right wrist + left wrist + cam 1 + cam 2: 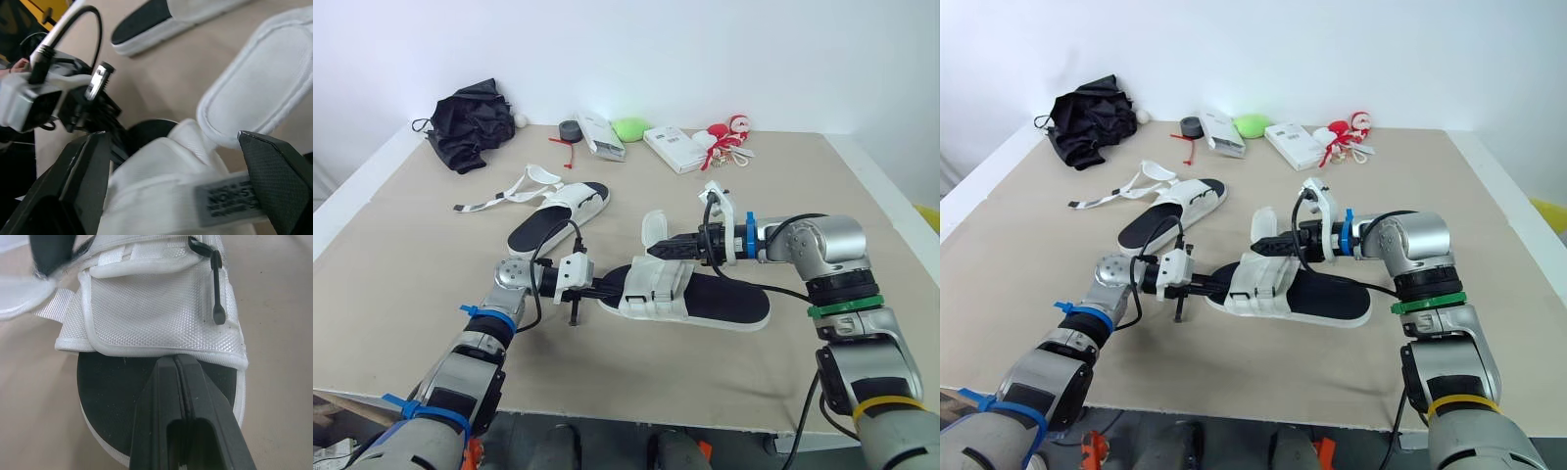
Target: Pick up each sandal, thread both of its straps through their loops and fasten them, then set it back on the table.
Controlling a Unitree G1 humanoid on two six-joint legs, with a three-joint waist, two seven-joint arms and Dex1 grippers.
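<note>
Your L gripper [613, 290] is closed on nothing, tips on the near sandal's [734, 302] toe insole. Your R gripper [674, 247] is spread wide, straddling its upper just beside the raised strap [652, 227].

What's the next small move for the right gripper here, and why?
Probably close the right gripper on the base of the upright strap flap. It is open, with the near sandal's white strap between its fingers and nothing gripped yet. The left gripper, shut, rests on the toe end of the footbed, which should steady the sandal.
</note>
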